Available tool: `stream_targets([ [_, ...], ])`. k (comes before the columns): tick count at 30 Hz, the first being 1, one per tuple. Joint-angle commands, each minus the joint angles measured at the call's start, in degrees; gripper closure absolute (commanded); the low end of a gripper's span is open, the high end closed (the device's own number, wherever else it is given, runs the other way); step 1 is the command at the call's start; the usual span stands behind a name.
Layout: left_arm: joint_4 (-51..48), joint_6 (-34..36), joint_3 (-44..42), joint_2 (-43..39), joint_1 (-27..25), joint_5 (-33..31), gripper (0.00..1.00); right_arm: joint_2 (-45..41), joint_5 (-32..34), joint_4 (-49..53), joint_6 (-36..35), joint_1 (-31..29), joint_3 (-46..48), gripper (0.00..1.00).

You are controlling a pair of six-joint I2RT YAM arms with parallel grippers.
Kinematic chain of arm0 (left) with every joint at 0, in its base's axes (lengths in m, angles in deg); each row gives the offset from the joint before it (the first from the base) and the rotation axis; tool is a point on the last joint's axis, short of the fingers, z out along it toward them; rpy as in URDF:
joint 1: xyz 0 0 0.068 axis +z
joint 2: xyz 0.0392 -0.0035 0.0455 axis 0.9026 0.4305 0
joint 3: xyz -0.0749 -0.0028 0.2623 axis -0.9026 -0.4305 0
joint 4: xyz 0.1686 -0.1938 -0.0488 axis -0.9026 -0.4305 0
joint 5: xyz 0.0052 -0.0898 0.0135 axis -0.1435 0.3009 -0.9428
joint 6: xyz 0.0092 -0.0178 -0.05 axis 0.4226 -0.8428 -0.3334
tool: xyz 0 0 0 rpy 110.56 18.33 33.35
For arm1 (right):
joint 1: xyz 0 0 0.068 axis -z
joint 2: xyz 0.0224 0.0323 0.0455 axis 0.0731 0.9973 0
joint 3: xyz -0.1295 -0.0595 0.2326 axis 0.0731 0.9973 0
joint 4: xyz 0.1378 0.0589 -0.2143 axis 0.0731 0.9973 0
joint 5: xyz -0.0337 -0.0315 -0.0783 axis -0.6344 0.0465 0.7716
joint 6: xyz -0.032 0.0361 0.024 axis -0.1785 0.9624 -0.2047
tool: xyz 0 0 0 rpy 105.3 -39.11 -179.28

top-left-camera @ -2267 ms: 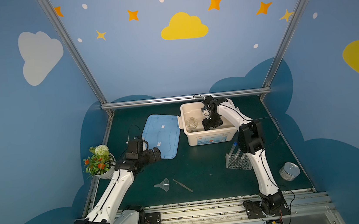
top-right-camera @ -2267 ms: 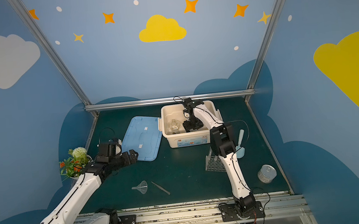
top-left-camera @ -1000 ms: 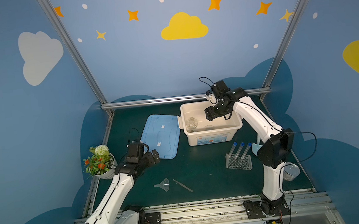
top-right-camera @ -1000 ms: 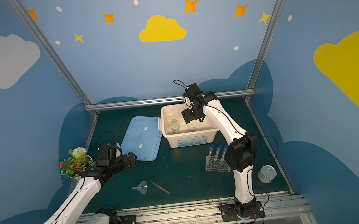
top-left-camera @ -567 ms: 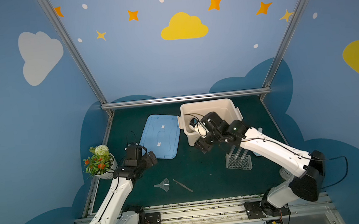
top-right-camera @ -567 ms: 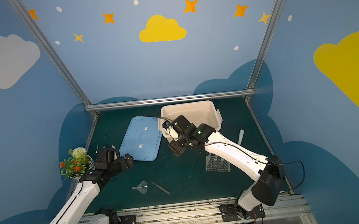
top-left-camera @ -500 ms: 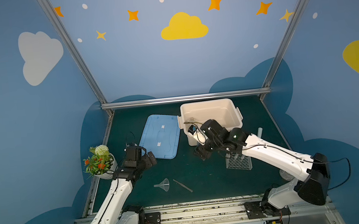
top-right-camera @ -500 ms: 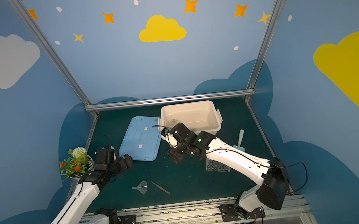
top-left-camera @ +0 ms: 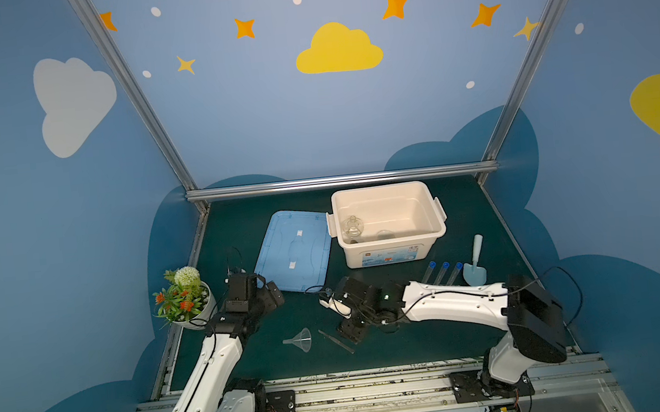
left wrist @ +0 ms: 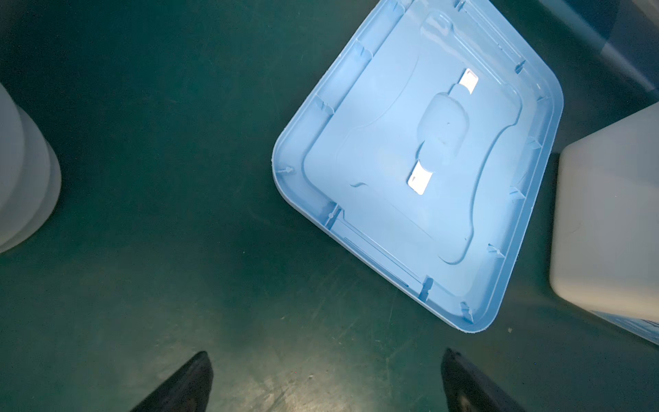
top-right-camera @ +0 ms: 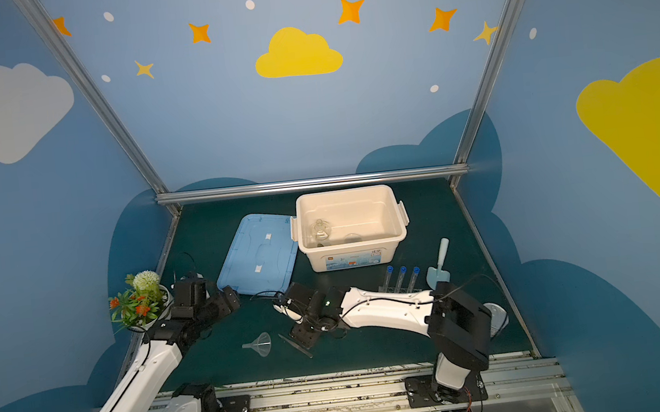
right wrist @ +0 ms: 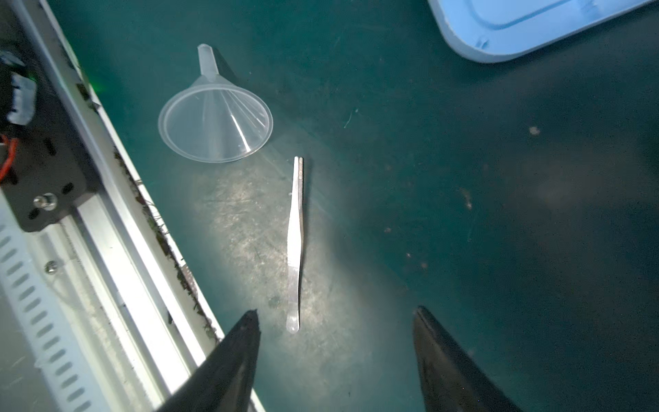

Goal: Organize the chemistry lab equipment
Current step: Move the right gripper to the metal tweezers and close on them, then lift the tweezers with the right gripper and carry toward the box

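light blue lid (top-left-camera: 293,252), cream bin (top-left-camera: 387,251), dark green mat (top-left-camera: 417,340), silver tweezers (right wrist: 296,242), clear funnel (right wrist: 214,121).

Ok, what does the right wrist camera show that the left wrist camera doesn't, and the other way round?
Only the right wrist view: the clear funnel on its side, the thin tweezers flat near it, not touching, and the front rail. Only the left wrist view: the white bin's outer wall and a blurred white rounded thing, probably the plant pot. Shared: the blue lid, only a corner in the right wrist view, and the green mat; each shows its own open, empty gripper: left gripper, right gripper.
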Motion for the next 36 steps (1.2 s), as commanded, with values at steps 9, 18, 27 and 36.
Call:
stream_targets([
  [9,-1.1,-0.3,-0.5,-1.8,0.4,-0.7,0.00,8.4,3.0,3.1,0.0,-3.3,-4.0,0.36],
  [18,-1.5,-0.4,-0.6,-2.7,0.5,-0.6,0.00,14.3,3.0,4.4,-0.9,-3.5,-8.1,0.40],
  [27,-1.4,-0.1,-0.5,-2.5,0.6,-0.7,0.00,18.2,4.7,8.1,-2.6,-4.0,-11.1,0.52],
  [36,-1.9,0.3,-0.4,-3.6,0.6,-1.2,0.00,18.8,7.1,9.9,-4.0,-4.7,-10.3,0.70],
])
